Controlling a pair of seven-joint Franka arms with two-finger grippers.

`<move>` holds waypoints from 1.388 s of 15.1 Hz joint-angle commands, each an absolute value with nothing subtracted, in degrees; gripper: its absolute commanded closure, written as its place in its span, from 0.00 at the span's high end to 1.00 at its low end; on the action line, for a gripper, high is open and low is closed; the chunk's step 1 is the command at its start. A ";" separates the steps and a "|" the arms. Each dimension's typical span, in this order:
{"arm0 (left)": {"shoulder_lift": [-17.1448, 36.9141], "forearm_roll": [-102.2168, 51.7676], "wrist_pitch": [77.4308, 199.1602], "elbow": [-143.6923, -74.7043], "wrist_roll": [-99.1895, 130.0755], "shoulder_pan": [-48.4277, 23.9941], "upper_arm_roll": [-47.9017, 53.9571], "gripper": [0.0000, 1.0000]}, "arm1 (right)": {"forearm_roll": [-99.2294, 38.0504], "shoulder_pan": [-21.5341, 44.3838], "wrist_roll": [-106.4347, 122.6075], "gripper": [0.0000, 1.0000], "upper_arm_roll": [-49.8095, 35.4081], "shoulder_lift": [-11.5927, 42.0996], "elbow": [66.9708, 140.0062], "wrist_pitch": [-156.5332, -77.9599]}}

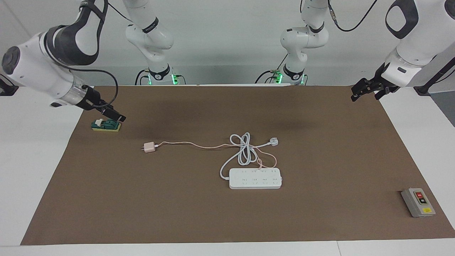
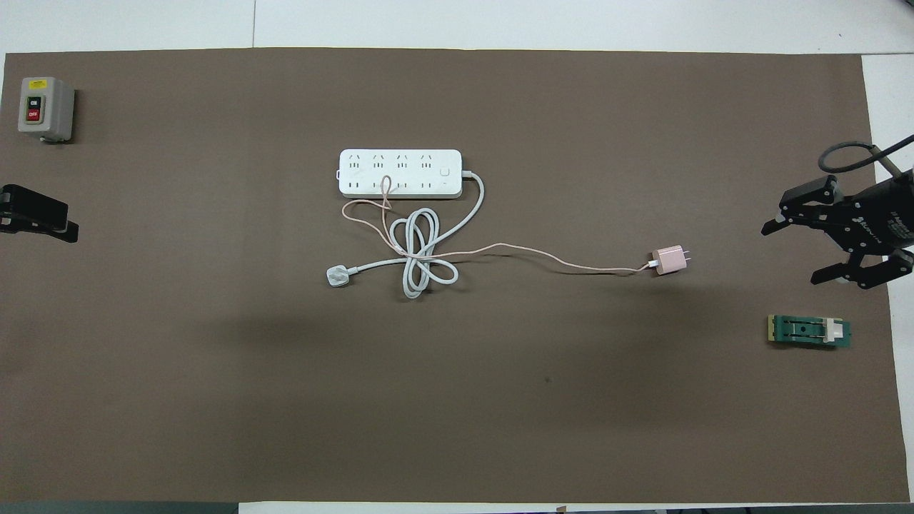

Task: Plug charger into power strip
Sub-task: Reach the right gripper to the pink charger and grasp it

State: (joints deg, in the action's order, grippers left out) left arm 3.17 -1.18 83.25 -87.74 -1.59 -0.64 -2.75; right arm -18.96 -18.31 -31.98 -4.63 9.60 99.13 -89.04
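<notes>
At the right arm's end of the table, seen from across it, we find the right gripper (image 1: 113, 115) up in the air just over a small green switch block (image 1: 106, 125) on the brown mat (image 1: 199, 220); from overhead its two fingers (image 2: 785, 220) stand wide apart with nothing between them. Next along we see the charger (image 1: 149, 147), a pale pink cube lying flat on the mat, its thin pink cable (image 1: 192, 144) trailing toward the middle. There it crosses the coiled white cord (image 1: 245, 151). We place the power strip (image 1: 255, 178) just beside the coil, farther from the robots, well apart from the charger. A grey button box (image 1: 418, 202) sits toward the left arm's end. Over that end's mat edge the left gripper (image 1: 368, 92) waits, open and empty.
</notes>
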 commanded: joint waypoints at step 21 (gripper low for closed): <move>5.71 -10.09 90.26 -90.35 -2.55 0.00 -2.37 1.00 | -37.79 -20.21 -43.34 1.00 -5.27 25.84 111.44 -101.78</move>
